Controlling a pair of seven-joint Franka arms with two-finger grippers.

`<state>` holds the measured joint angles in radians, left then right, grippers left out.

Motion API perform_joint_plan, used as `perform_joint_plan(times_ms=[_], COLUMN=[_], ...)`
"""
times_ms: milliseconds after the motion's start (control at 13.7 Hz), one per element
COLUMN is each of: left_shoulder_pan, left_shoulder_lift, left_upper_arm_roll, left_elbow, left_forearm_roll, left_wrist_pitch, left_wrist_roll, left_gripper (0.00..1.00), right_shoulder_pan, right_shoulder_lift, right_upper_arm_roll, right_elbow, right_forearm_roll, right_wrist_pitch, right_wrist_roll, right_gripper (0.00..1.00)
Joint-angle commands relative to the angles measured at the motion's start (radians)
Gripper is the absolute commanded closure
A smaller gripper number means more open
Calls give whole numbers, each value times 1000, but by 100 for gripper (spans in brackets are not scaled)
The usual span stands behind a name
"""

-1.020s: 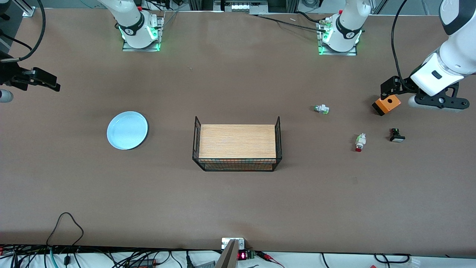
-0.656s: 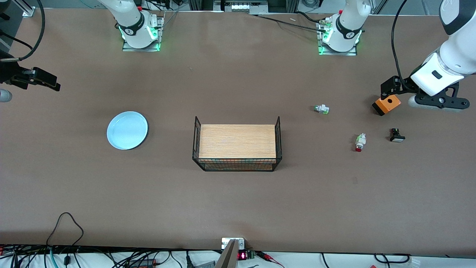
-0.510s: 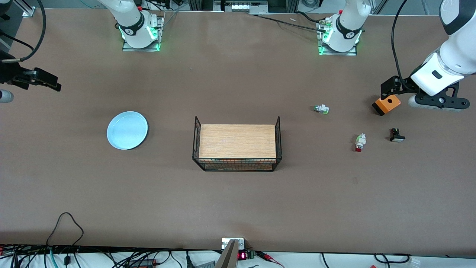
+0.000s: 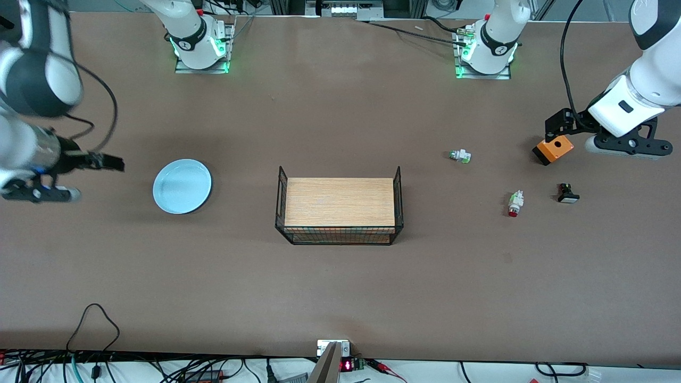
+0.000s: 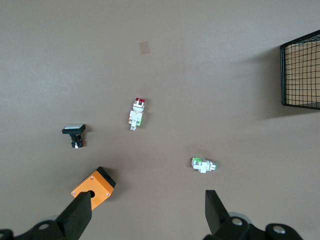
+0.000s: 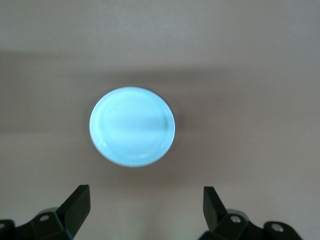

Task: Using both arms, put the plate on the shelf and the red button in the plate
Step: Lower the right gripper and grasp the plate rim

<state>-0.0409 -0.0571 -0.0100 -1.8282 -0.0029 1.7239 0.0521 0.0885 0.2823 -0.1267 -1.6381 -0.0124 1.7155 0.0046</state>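
The pale light-blue plate (image 4: 182, 186) lies empty on the table toward the right arm's end, and shows in the right wrist view (image 6: 132, 126). My right gripper (image 4: 113, 162) hangs open and empty over the bare table beside the plate, apart from it; its jaws stand wide in its wrist view (image 6: 145, 197). The red button (image 4: 514, 204) lies on its side toward the left arm's end, and shows in the left wrist view (image 5: 136, 113). My left gripper (image 4: 555, 129) is open and empty over the table by an orange box (image 4: 553, 150); its wrist view (image 5: 146, 207) shows it too.
A wire basket (image 4: 398, 183) with a wooden floor stands mid-table; its corner shows in the left wrist view (image 5: 301, 75). A white part with a green tip (image 4: 459, 156) (image 5: 202, 164) and a black part with a white cap (image 4: 567, 194) (image 5: 74, 134) lie near the red button. The orange box (image 5: 94, 188) lies under one left finger.
My right arm has swung in from the table's edge toward the plate, and its gripper now hangs beside it. The left arm and all the objects have not moved.
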Motion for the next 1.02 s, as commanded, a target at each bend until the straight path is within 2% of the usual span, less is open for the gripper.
perform_joint_plan(times_ms=[0,219,364,437,656,801,874,947], left_shoulder_pan=[6,6,6,6,6,6,6,6], left_shoulder_lift=[-6,-4,-4,-4,-4,-4,-4,-4], left_upper_arm_roll=[-4,-2,-4,-4,-2,-2,-1,-1], left_elbow=[15,15,17,18,18,18,18,18], left_forearm_roll=[15,15,15,15,14,15,14,15], left_wrist_pitch=[-27,-27,-27,-27,-29,-29,-29,-29], left_wrist_roll=[20,20,20,20,20,20,20,20], left_gripper=[0,0,0,0,0,0,0,0], right_shoulder_pan=[-18,-30,-36,-36,-42,-53,-55,-55], right_shoulder_lift=[-12,3,40,64,142,155,156,158], right_upper_arm_roll=[-1,-1,-1,-1,1,1,1,1], right_elbow=[-177,-409,-508,-528,-533,-537,-539,-546], right_forearm_roll=[-15,-17,-17,-17,-17,-17,-17,-17], right_wrist_pitch=[212,570,760,817,864,888,889,891], right_wrist_roll=[14,-6,-17,-24,-57,-84,-98,-112], right_gripper=[0,0,0,0,0,1,29,41])
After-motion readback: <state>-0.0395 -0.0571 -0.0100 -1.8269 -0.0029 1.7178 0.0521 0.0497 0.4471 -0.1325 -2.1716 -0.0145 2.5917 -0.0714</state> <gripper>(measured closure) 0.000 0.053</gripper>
